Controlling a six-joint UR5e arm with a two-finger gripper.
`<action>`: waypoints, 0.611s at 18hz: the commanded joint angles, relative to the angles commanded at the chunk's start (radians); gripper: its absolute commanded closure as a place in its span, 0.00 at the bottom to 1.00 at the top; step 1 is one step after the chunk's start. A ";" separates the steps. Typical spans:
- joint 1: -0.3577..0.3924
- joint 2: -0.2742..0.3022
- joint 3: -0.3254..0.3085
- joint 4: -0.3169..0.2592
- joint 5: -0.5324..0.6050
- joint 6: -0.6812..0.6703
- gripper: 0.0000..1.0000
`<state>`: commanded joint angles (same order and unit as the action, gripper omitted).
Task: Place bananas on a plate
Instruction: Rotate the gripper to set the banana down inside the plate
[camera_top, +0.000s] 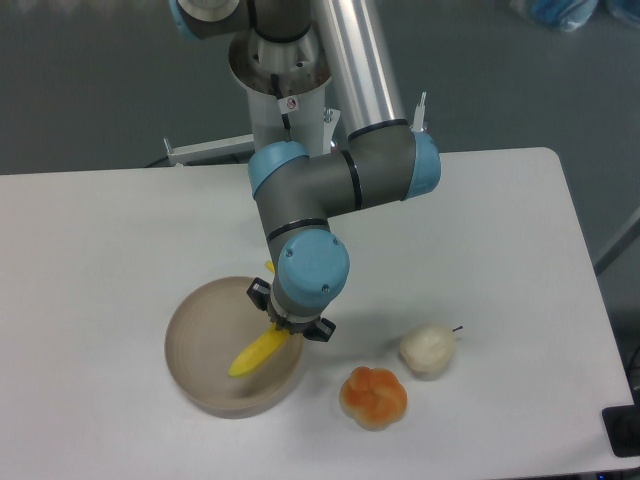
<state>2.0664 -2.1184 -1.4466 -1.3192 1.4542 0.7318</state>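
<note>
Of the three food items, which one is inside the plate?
The yellow banana: it lies over the plate, under the gripper. The orange bun and the white fruit sit on the table.

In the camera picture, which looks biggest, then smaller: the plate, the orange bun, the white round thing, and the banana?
1. Plate, clearly biggest.
2. Orange bun.
3. White round thing, slightly smaller.
The banana is partly hidden under the gripper, so I can't rank it fairly.

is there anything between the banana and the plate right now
Nothing visible. The gripper holds the banana around its middle, directly over the plate, and the plate's inside shows bare beneath it. The orange bun and pale pear-like item sit off to the side on the table.
</note>
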 joint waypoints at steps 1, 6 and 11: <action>-0.006 -0.006 -0.002 0.002 0.000 -0.002 0.84; -0.009 -0.028 -0.008 0.000 0.000 0.000 0.76; -0.008 -0.028 -0.014 0.002 0.002 0.003 0.71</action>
<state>2.0586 -2.1461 -1.4603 -1.3177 1.4557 0.7348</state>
